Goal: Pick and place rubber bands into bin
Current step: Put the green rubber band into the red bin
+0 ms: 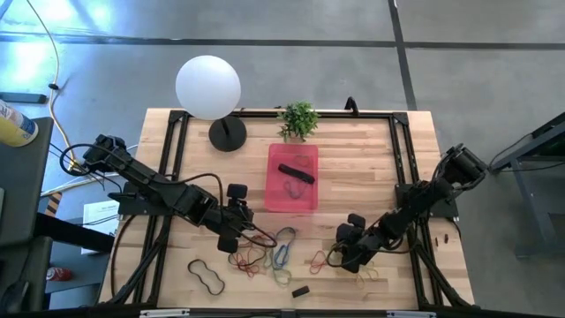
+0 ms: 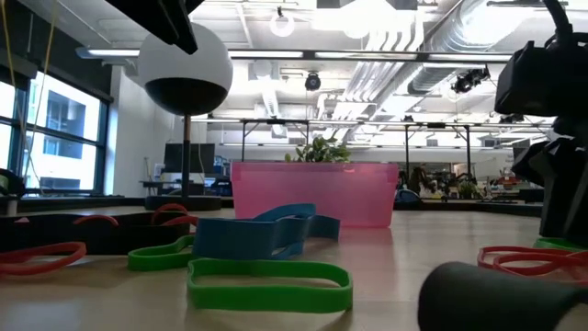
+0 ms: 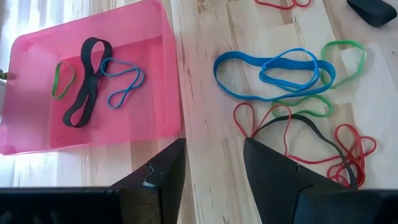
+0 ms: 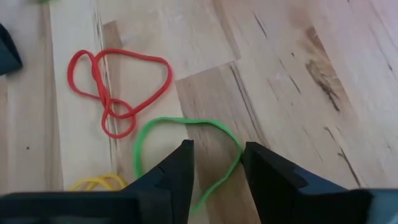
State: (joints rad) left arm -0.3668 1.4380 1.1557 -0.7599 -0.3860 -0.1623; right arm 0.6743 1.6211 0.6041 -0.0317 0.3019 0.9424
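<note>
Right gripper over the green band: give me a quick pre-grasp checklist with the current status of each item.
1. Right gripper open: ok.
2. Green rubber band between its fingers: ok; one side of the loop runs through the gap.
3. Band free of its neighbours: ok; the red band and yellow band lie apart from it.
4. Bin has room: ok; only a few bands inside.
5. Left gripper out of the way: ok; it is open near the blue bands.

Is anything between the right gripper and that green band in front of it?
Nothing visible. The right gripper, fingers open, hangs right above the green band on bare wood; the red band and the yellow band lie off to the side.
</note>
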